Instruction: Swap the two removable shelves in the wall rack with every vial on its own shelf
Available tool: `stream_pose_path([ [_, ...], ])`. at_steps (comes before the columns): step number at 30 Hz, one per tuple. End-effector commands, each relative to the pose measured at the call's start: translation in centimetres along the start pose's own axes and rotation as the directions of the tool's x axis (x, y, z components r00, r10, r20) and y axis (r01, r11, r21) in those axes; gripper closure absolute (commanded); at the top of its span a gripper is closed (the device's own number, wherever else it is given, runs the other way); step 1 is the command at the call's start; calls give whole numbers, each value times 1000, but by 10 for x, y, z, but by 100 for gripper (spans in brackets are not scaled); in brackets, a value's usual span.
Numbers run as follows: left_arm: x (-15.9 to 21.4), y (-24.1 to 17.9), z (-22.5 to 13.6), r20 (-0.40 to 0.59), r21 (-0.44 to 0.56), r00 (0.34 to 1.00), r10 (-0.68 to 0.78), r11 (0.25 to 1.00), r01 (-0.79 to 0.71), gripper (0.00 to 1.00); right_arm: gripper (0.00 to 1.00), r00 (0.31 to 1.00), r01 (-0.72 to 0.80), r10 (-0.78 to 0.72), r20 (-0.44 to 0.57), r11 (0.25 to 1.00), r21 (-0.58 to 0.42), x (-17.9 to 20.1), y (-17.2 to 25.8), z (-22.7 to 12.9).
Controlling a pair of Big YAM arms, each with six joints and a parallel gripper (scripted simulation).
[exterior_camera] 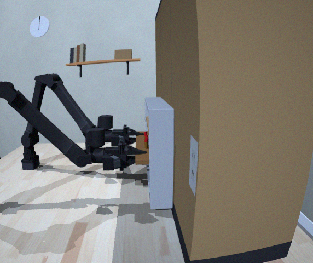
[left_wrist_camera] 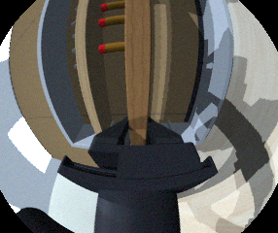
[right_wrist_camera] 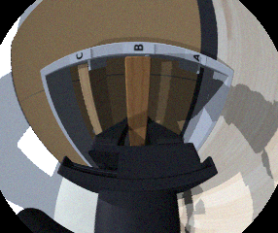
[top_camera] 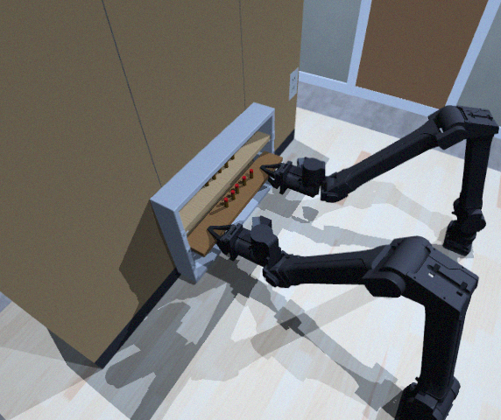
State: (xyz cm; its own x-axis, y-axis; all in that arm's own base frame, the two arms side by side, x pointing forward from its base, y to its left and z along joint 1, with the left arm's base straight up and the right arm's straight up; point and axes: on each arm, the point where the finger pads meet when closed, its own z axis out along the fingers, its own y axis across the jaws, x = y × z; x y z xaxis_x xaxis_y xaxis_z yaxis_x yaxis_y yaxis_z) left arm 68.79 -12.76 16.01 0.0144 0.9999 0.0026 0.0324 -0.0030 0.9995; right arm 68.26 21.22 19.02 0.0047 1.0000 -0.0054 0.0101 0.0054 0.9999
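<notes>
A darker brown shelf (top_camera: 243, 199) (exterior_camera: 141, 161) (left_wrist_camera: 138, 73) (right_wrist_camera: 137, 97) sticks out of the rack (top_camera: 215, 151) (exterior_camera: 162, 158) (right_wrist_camera: 115, 48) at the level marked B. Several red-capped vials (top_camera: 232, 195) (exterior_camera: 145, 141) (left_wrist_camera: 113, 48) stand on it. My left gripper (top_camera: 215, 232) (exterior_camera: 139, 136) (left_wrist_camera: 137, 117) is shut on its near end in the top view. My right gripper (top_camera: 264, 169) (exterior_camera: 140, 156) (right_wrist_camera: 137, 117) is shut on its far end. A lighter shelf (top_camera: 260, 141) (left_wrist_camera: 83, 73) (right_wrist_camera: 89, 97) sits inside at level C, with several vials (top_camera: 226, 164) (left_wrist_camera: 74, 50) partly hidden behind its front.
The rack is fixed to a brown wall (top_camera: 83, 136) (exterior_camera: 250, 113). Its side walls stand close beside both shelf ends. Level A, at the bottom, shows no shelf with vials. A wall outlet (top_camera: 292, 83) (exterior_camera: 192, 166) is beyond the rack's far end in the top view.
</notes>
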Motion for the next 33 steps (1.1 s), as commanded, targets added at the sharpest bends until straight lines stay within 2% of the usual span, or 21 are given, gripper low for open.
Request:
stream_pose_path([
  [1, -4, 35, -14, 1, -66, 1000, -8, 998, 8, 88, 88, 1000, -16, 16, 4, 999, -45, -2, 22, -14],
  [15, -6, 33, -48, 3, -77, 1000, -8, 997, 8, 88, 88, 1000, -17, 17, 5, 998, -54, -3, 20, -49],
  [33, -6, 10, -48, 5, -98, 1000, -9, 995, 10, 88, 88, 1000, -14, 14, 8, 997, -74, -4, -1, -49],
])
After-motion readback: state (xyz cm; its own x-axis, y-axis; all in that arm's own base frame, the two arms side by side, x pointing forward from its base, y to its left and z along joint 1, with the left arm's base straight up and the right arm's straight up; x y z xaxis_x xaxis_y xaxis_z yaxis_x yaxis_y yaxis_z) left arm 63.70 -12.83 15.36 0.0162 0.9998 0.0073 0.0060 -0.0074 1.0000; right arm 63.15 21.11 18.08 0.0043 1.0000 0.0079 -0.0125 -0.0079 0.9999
